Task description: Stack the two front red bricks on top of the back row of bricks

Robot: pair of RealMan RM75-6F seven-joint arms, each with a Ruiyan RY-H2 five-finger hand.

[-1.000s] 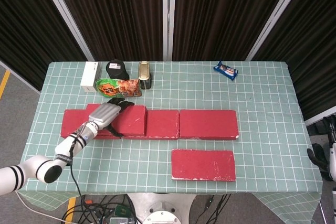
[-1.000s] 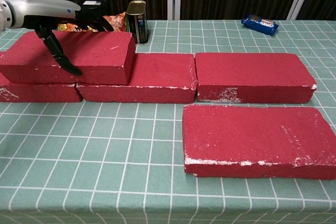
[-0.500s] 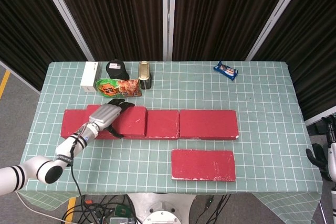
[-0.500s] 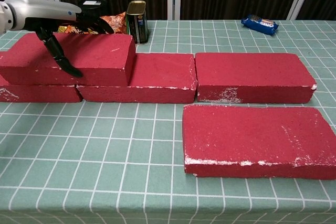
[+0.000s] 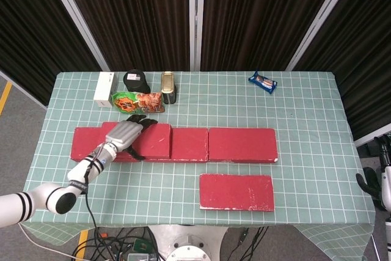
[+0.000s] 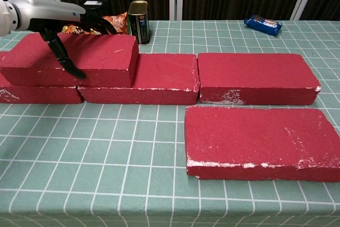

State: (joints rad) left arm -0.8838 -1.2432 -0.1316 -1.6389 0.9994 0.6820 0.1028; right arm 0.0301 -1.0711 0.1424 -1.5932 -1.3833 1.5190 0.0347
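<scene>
Fingers (image 6: 69, 65) of left hand (image 5: 125, 132): dark, wrapped over stacked brick (image 6: 79, 59), thumb down its front face, the rest across the top toward the back edge; brick gripped

Stacked brick: lies on back row (image 5: 201, 145) at its 9 o'clock end, straddling the left and middle bricks

Front brick (image 5: 236, 192): flat on bench (image 5: 305, 126), at 5 o'clock from the stack, just in front of the row's right brick, not touching it

Behind the row, 12 o'clock of the stack: snack bag (image 5: 137, 101), tin can (image 5: 168, 87), black jar (image 5: 135, 80), white box (image 5: 104, 88)

Blue packet (image 5: 263, 82): far 1 o'clock

Right hand (image 5: 376, 181): bench's right edge; fingers open
</scene>
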